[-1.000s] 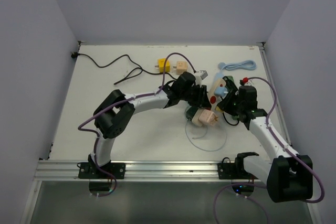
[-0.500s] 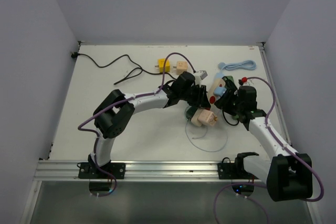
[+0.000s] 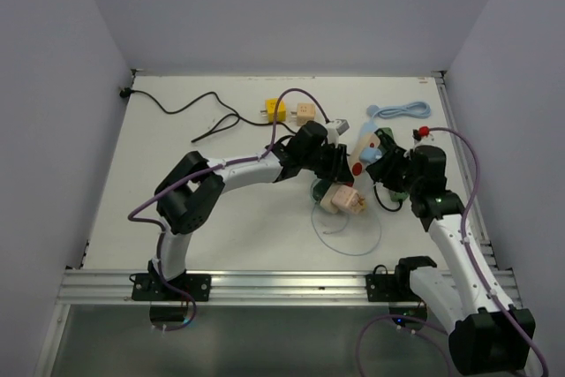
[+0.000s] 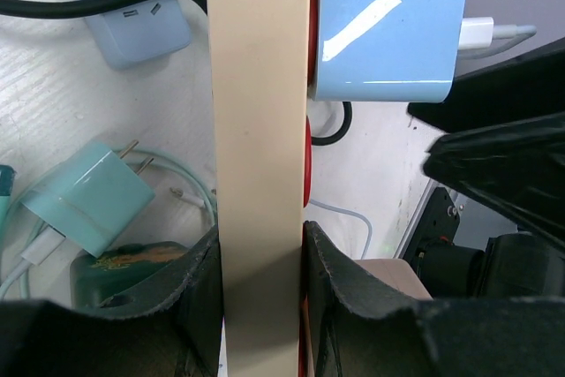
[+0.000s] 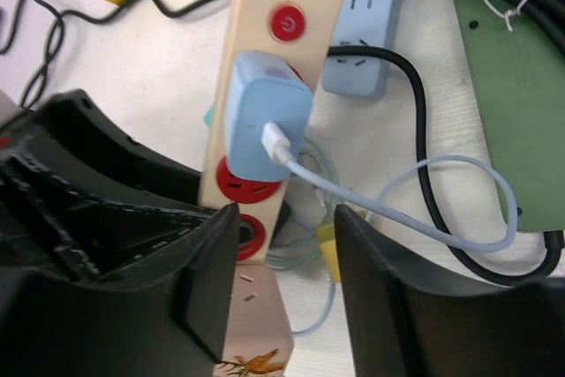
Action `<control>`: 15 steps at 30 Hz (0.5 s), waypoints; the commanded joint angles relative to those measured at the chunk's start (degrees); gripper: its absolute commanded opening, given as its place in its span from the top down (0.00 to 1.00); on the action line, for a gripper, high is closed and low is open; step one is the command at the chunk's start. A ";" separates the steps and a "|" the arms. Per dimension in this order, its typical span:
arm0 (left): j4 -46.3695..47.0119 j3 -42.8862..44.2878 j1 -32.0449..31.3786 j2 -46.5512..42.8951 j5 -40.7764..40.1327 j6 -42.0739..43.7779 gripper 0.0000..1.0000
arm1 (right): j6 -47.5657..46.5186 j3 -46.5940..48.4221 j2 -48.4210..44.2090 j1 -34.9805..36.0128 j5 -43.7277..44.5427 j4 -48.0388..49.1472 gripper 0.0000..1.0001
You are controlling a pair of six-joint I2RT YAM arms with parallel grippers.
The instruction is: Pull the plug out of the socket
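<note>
My left gripper (image 4: 262, 262) is clamped across the beige power strip (image 4: 260, 86), pinching its broad faces and holding it on edge above the desk (image 3: 238, 227), right of centre. My right gripper (image 5: 282, 253) hovers just short of it, fingers spread with nothing between them. The blue charger plug (image 5: 265, 116) sits fully seated in a red outlet, its white cable (image 5: 415, 209) trailing off. A dark green strip (image 5: 508, 103) lies beyond, nearer the right edge. I judge that the socket is braced, but gripping and pulling the plug remain.
</note>
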 commanded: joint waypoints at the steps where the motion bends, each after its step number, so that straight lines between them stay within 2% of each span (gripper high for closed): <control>1: 6.89 -0.40 0.23 -5.38 2.52 1.13 1.00 | 1.51 4.21 -0.88 -0.23 -1.68 -1.41 0.44; 5: 7.07 -1.10 0.23 -6.08 2.61 1.48 1.00 | 3.01 6.85 1.58 -0.23 -0.72 -1.67 0.34; 10: 7.16 -1.81 0.23 -7.22 2.87 1.66 1.00 | 4.68 8.70 7.64 -0.40 0.95 -2.56 0.34; 15: 7.42 -2.16 0.14 -8.19 3.22 1.83 1.00 | 6.44 7.04 9.67 -0.40 -0.10 1.92 0.34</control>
